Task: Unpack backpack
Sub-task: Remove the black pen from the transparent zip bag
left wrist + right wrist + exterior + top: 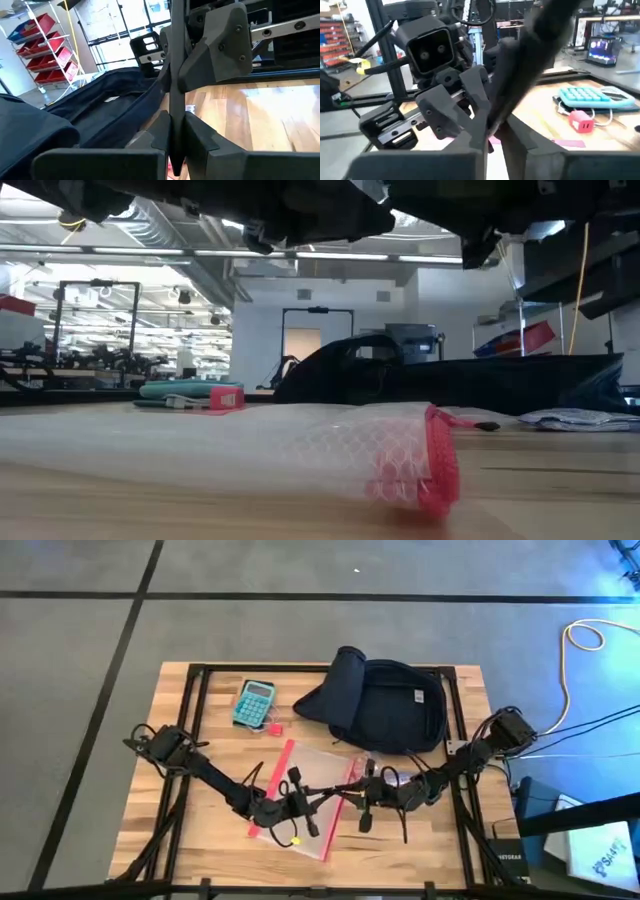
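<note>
Backpack (385, 705) lies at the table's far side, well apart from both grippers; left gripper (300, 802) and right gripper (362, 802) meet over the clear zip pouch (305, 780), jaws seemingly pinched shut on a long thin dark object, contact hidden; best keep both grips level, pull slowly.

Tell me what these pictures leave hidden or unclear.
- Inside of the dark navy fabric backpack: high view shows only its outside.
- Clear red-edged plastic pouch: contents covered by both arms in the high view, blurred in the low view.
- Teal calculator: keys too small to read.
</note>
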You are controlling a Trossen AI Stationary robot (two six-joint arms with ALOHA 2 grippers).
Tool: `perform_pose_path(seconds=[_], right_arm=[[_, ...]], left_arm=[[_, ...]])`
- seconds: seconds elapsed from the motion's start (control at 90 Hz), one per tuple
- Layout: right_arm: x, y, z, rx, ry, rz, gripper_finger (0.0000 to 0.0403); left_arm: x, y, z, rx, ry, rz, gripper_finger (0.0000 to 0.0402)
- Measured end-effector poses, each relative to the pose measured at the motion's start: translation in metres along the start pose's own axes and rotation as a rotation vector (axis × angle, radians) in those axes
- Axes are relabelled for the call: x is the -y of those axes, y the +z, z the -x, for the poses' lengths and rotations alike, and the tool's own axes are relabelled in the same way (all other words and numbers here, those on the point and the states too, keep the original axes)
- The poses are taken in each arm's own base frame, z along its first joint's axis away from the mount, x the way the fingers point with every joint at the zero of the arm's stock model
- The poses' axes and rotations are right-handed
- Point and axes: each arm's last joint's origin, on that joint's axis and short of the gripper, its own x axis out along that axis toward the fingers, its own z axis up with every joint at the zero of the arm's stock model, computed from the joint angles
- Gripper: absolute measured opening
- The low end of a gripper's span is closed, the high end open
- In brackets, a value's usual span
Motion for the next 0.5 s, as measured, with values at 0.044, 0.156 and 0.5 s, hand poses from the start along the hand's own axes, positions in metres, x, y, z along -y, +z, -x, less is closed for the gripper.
perform_pose_path(seconds=[0.044, 0.156, 0.5], right_arm=[[0.0, 0.0, 0.0, -0.005, 0.004, 0.002, 0.0012], [0.0, 0.0, 0.0, -0.006, 0.007, 0.002, 0.0009], [0.001, 0.0, 0.0, 0.003, -0.05, 0.024, 0.0004]], left_arm=[[0.0, 0.0, 0.0, -0.001, 0.003, 0.001, 0.0015], [0.0, 0.0, 0.0, -0.004, 0.013, -0.001, 0.002], [-0.009, 0.006, 0.007, -0.122, 0.016, -0.24, 0.006]])
